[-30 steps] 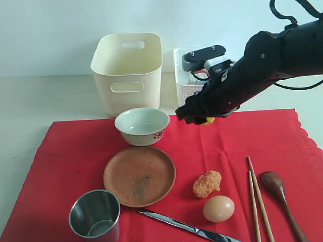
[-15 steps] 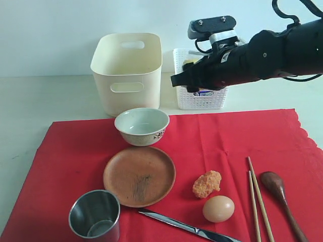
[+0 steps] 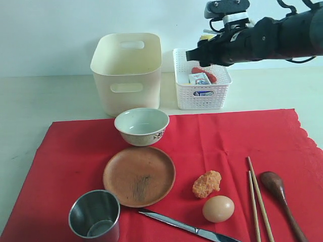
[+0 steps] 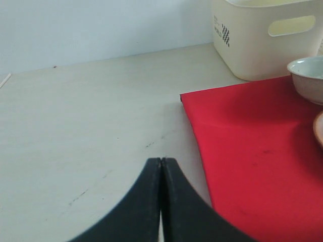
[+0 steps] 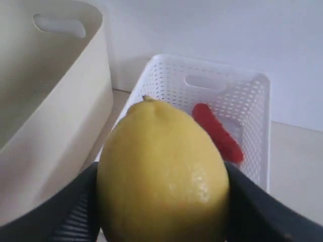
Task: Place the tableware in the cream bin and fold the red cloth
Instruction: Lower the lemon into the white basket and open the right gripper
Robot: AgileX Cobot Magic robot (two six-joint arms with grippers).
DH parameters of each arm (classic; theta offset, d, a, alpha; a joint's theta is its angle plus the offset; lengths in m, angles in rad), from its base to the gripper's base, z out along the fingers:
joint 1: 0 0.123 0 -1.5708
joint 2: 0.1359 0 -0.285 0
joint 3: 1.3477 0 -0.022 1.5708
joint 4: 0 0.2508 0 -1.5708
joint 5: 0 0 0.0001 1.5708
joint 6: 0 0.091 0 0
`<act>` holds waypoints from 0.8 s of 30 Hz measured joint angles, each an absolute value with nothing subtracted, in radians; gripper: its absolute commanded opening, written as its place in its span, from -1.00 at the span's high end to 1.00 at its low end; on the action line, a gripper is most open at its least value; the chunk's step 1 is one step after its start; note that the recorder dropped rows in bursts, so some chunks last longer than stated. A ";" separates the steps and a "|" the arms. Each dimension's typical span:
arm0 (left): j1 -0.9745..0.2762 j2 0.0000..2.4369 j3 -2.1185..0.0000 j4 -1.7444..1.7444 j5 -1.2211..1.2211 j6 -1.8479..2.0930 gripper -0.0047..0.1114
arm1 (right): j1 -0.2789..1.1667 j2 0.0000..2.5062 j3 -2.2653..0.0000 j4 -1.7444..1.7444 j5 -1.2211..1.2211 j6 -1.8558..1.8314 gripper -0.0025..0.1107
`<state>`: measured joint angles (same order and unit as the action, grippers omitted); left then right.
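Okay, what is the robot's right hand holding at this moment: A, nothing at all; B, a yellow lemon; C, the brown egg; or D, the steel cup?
B: the right wrist view shows the right hand clamped on either side of a yellow lemon, close to the white lattice plastic basket.

Tableware (image 3: 139, 175) lies on the spread red cloth (image 3: 227, 141), cream bin (image 3: 146, 96) upright behind

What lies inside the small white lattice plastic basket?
Inside the white lattice basket lie a long red item and a small white printed carton. The black robot arm covers the far rim and the walls hide the floor, so anything else there cannot be seen.
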<state>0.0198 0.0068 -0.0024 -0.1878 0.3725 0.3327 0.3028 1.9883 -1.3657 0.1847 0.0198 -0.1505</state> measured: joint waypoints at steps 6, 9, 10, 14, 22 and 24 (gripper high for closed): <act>0.020 0.007 -0.002 -0.188 0.373 0.333 0.92 | 0.303 2.161 -1.577 0.185 0.201 -0.237 0.96; 0.020 0.007 -0.002 -0.188 0.373 0.333 0.92 | 0.303 2.225 -1.660 0.185 0.233 -0.242 0.96; 0.020 0.007 -0.002 -0.188 0.373 0.333 0.92 | 0.303 2.236 -1.679 0.185 0.246 -0.242 0.95; 0.020 0.007 -0.002 -0.188 0.373 0.333 0.92 | 0.303 2.282 -1.749 0.187 0.312 -0.242 0.77; 0.020 0.007 -0.002 -0.188 0.373 0.333 0.92 | 0.303 2.289 -1.755 0.187 0.352 -0.251 -0.10; 0.020 0.007 -0.002 -0.188 0.373 0.333 0.92 | 0.303 2.289 -1.755 0.187 0.352 -0.251 -0.31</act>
